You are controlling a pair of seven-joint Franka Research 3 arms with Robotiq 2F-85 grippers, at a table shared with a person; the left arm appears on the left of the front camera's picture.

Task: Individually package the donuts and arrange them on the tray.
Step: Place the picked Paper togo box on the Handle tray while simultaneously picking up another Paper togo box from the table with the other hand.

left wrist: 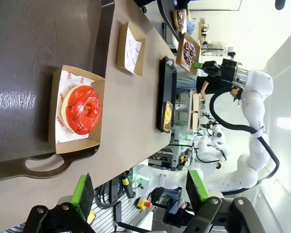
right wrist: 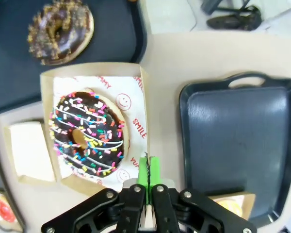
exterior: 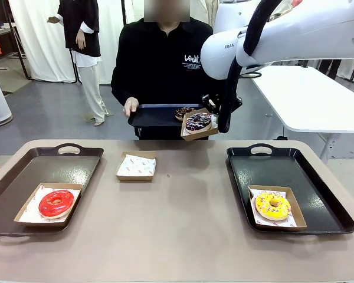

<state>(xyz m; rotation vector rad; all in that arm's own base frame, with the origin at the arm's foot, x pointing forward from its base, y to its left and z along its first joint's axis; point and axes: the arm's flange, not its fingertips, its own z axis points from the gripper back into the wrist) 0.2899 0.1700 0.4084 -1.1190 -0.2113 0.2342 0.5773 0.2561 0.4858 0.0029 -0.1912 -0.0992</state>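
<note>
Two of four complete. Red donut (exterior: 56,203), boxed, sits on the brown tray (exterior: 23,171) left of the empty box (exterior: 136,165). Yellow donut (exterior: 272,206), boxed, sits on the black tray (exterior: 321,200) right of it.

Beyond it, right gripper (right wrist: 146,170) jaws are clamped on the carton (right wrist: 87,70) holding the purple donut (right wrist: 87,133). Chocolate donut (right wrist: 60,30), apparently unboxed, lies on the person's tray (exterior: 153,118).

Left gripper (left wrist: 139,187) jaws stand apart, holding nothing.

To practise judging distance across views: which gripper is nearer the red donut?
Left. The left gripper hangs open facing the red donut, close by; the right gripper is at the far edge of the table, shut on the purple donut's box.
</note>
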